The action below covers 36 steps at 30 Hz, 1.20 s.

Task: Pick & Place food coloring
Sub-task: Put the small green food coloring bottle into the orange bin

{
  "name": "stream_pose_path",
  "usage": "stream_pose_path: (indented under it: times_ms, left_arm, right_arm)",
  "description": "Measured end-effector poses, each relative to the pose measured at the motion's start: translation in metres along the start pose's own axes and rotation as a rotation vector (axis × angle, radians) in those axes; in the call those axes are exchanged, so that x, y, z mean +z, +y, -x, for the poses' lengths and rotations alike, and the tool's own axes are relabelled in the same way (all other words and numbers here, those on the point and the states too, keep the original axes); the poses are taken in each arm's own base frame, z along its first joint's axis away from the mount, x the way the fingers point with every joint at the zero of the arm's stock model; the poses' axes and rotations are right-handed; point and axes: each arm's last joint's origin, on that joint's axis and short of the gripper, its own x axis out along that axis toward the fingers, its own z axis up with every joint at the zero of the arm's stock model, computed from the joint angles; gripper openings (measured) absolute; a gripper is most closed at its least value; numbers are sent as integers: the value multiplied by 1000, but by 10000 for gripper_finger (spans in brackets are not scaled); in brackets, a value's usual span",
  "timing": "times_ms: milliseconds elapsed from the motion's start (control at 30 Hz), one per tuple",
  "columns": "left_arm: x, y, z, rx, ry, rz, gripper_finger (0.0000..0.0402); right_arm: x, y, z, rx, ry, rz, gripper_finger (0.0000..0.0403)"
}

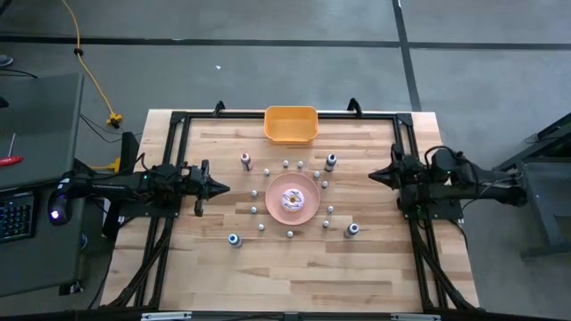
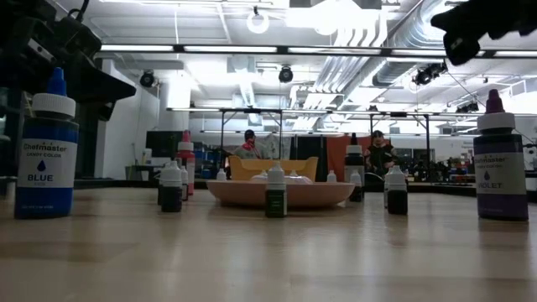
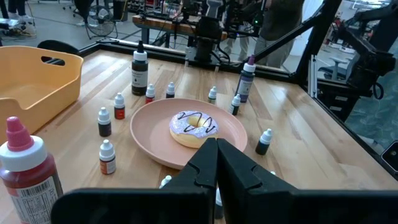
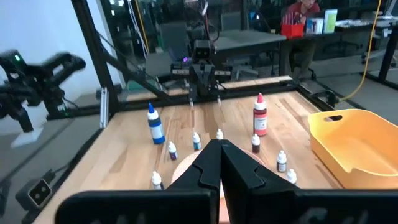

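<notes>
Low view, nearest: blue-labelled bottle (image 2: pixel 46 147) stands close at one side, violet bottle (image 2: pixel 500 159) at the other, both upright on the table (image 2: pixel 268 260).
Ring of food coloring: small bottles (image 1: pixel 262 226) circle the pink plate (image 1: pixel 309 207) mid-table, well spread, none touching that I can make out.
Plate load: white iced doughnut (image 3: pixel 193 126) sits in the middle, not part of the job.
Left gripper (image 1: pixel 219 188): parked at the table's left edge, jaws pressed together, carrying nothing.
Right gripper (image 1: pixel 375 176): waiting at the right edge, jaws shut tight, empty too.
Far side: orange bin (image 1: pixel 291 125) at the back edge, looks like the drop spot.
Progress: nothing lifted yet, I'd say we're at the very start.
Risk: these bottles are tiny and light, so a reach between neighbours could topple one and send it rolling.
Risk two: jaws must open before descending, or they just knock the cap.
</notes>
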Motion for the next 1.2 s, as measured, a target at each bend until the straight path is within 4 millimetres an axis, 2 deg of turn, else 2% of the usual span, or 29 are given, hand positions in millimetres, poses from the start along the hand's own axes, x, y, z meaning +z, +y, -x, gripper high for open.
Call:
stream_pose_path:
  times_ms: [133, 333, 600, 833, 1100, 1200]
  left_arm:
    - [0, 0, 0, 0, 0, 0, 1]
    - [0, 0, 0, 0, 0, 0, 1]
    - [0, 0, 0, 0, 0, 0, 1]
    - [0, 0, 0, 0, -1, 0, 1]
    - [0, 0, 0, 0, 0, 0, 1]
    - [0, 0, 0, 0, 0, 0, 1]
  right_arm:
    - [21, 2, -12, -6, 56, 35, 1]
    - [52, 4, -43, -12, 140, 47, 1]
    - [83, 6, -84, -27, 397, 46, 1]
    - [103, 7, -101, -42, 632, 66, 0]
    - [115, 7, -120, -66, 835, 101, 0]
    - [116, 5, -131, -116, 909, 5, 0]
